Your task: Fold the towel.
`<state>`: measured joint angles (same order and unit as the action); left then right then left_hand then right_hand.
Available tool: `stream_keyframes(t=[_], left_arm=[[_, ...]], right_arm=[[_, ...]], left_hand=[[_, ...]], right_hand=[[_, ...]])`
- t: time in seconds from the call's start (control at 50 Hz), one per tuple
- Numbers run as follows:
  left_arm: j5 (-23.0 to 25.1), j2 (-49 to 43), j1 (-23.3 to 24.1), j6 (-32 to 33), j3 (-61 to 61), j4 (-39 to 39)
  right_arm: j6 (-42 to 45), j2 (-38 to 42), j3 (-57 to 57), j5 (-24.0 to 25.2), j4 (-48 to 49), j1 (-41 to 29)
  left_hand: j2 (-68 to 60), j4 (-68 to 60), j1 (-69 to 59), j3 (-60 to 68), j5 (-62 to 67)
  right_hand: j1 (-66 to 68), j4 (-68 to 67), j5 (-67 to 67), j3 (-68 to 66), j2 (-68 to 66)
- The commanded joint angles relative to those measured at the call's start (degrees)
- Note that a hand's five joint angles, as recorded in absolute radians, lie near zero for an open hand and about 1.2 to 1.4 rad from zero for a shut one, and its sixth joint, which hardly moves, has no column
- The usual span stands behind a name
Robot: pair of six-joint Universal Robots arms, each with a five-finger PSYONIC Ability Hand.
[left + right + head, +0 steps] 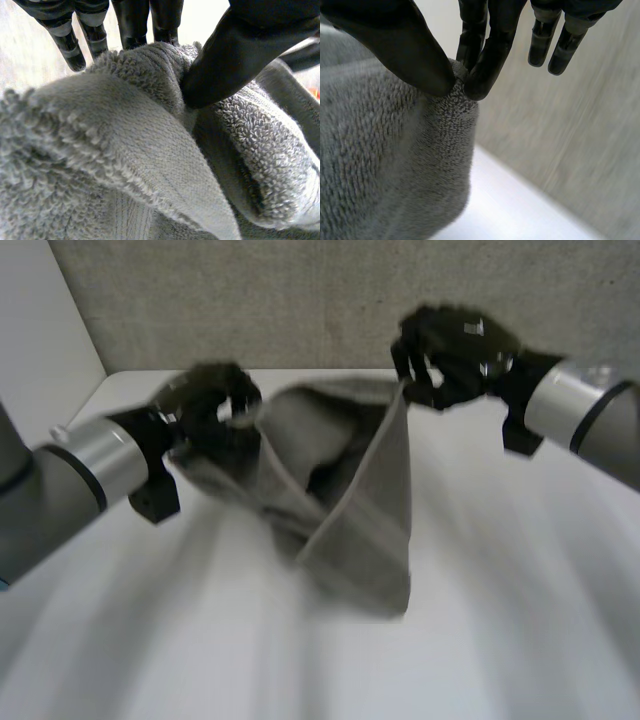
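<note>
surface [520, 640]: plain white, carrying the whole thing
towel [355, 530]: grey terry, slung between both hands over the middle of the surface, with its low end down at the surface
left hand [205, 400]: toward the far left corner, thumb and fingers pinching a bunched towel edge
right hand [455, 345]: up by the far edge, thumb and fingertips pinching a towel corner, higher than the left
wall [300, 300]: rough grey, behind the far edge

The left arm [62, 488] and right arm [590, 412] are smooth grey tubes with silvery wrist bands and black brackets; the left robot hand [207, 400] and right robot hand [457, 348] are glossy black.
</note>
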<state>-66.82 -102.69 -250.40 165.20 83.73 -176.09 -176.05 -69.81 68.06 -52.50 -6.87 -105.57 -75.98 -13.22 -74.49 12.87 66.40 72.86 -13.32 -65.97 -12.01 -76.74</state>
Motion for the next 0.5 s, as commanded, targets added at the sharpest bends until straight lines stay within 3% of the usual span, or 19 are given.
stream_keyframes(t=[0.02, 0.16, 0.18, 0.2, 0.22, 0.24, 0.38, 0.5], left_arm=[[-0.4, -3.4, 0.4, 8.8, 2.8, 0.6], [-0.5, -4.7, -0.1, 10.8, 3.5, 0.6], [-0.5, -4.7, -0.1, 10.8, 3.5, 0.6], [-0.5, -5.3, 0.1, 10.9, 3.5, 0.6], [-0.5, -6.0, 0.3, 10.9, 3.5, 0.6], [-0.5, -6.0, 0.3, 10.9, 3.5, 0.6], [-0.6, -7.3, 0.3, 11.0, 3.5, 0.5], [-0.6, -7.0, 0.3, 11.0, 3.1, 0.3]], right_arm=[[1.8, 1.5, 6.3, 0.2, -8.8, 0.3], [5.9, 5.3, 7.3, -0.1, -8.7, 0.4], [7.2, 6.6, 6.8, -0.1, -8.7, 0.4], [8.6, 7.6, 6.4, -0.7, -8.8, 0.7], [8.6, 7.6, 6.4, -0.7, -8.8, 0.7], [9.8, 8.1, 6.3, -0.8, -8.9, 1.1], [9.2, 6.9, 9.8, -2.8, -9.0, 0.5], [0.7, -2.4, 16.6, -5.7, -3.3, 0.1]], left_hand=[[-4.0, 3.2, -5.5, -2.9, 3.6], [-4.0, 3.2, -5.5, -2.9, 3.6], [-4.0, 3.2, -5.5, -2.9, 3.6], [-4.0, 3.2, -5.5, -2.9, 3.6], [-4.0, 3.2, -5.5, -2.9, 3.6], [-4.0, 3.2, -5.5, -2.9, 3.6], [-4.0, 3.2, -5.5, -2.9, 3.6], [-4.0, 3.2, -5.5, -2.9, 3.6]], right_hand=[[7.1, 3.3, -4.0, 2.0, -3.3], [7.1, 3.3, -4.0, 2.0, -3.3], [-2.0, 3.3, 5.1, 2.0, 5.8], [-38.9, 3.3, 42.0, 2.0, 42.7], [-39.2, 3.3, 42.3, 2.0, 43.1], [-59.0, 3.3, 62.2, 2.0, 62.9], [-62.4, 3.3, 65.6, 2.0, 66.3], [-62.6, 3.3, 65.7, 2.0, 66.5]])
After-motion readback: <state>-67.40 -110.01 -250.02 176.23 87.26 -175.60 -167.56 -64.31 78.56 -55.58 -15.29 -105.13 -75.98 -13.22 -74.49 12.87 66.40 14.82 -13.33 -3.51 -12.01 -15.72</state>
